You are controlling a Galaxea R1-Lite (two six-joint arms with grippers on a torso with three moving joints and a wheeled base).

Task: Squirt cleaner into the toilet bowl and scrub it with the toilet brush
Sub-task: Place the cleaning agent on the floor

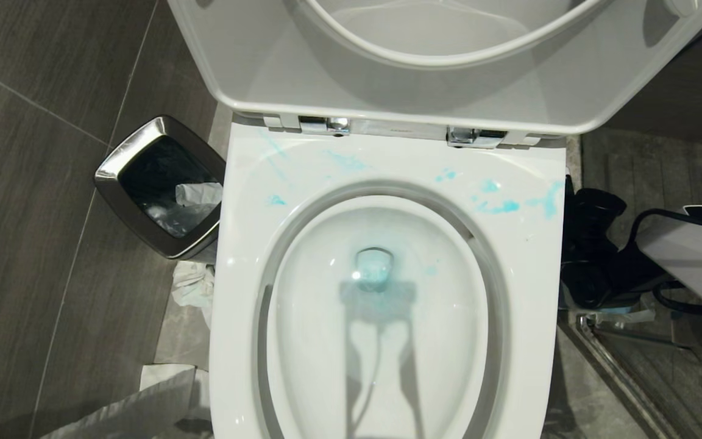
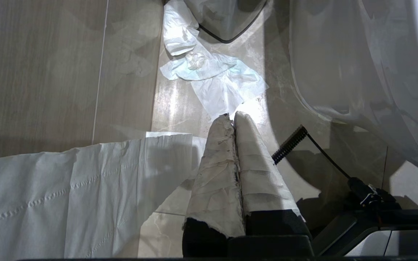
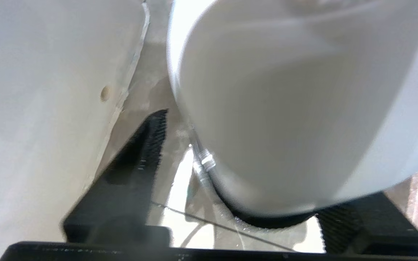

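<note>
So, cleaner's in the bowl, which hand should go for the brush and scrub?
Probably right: the right hand is open beside a white rounded thing. The left hand is shut, paper-wrapped, low over tissue on the floor. No brush is in view.

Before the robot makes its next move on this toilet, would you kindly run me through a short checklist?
1. Seat and lid raised: ok.
2. Cleaner in the toilet bowl: ok, turquoise tint in the water.
3. Cleaner kept off the rim: not ok, smears near the hinges.
4. Toilet brush located: cannot tell, none visible.
5. Right gripper free: cannot tell; a white rounded object sits between its open fingers.
6. Left gripper parked: ok, shut, low beside the bowl.
</note>
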